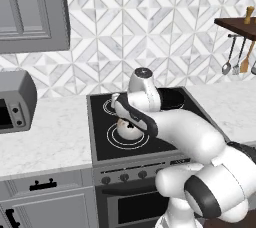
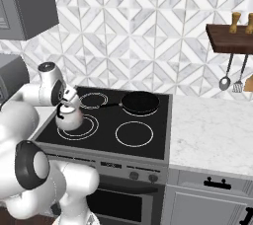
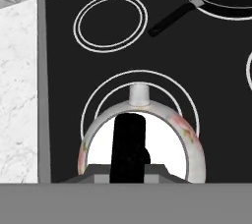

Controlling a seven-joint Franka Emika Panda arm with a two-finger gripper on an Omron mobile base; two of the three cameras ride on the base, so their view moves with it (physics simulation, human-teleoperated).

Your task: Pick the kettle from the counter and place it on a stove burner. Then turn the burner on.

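Nearest, along the stove's front edge, the row of burner knobs [image 2: 133, 174] waits untouched, so the switching-on part of the task looks yet to be done. Just behind them, at the front left corner of the black cooktop [image 2: 153, 145], the kettle [image 2: 68, 118] sits over the stove burner [image 3: 93, 105], the large double ring; from above its body covers the near part of the rings, not quite centred. Whether its base rests on the glass or hangs just above it cannot be told. The pincer [image 2: 67, 98] is pressed together on the kettle's thin black handle [image 3: 128, 144], gripping from above so the body hangs level for setting down. Further back, the frying pan [image 2: 140, 102] occupies the rear right burner, which likely explains the choice of a free front ring. The white tabletop [image 3: 17, 85] borders the cooktop's left edge.
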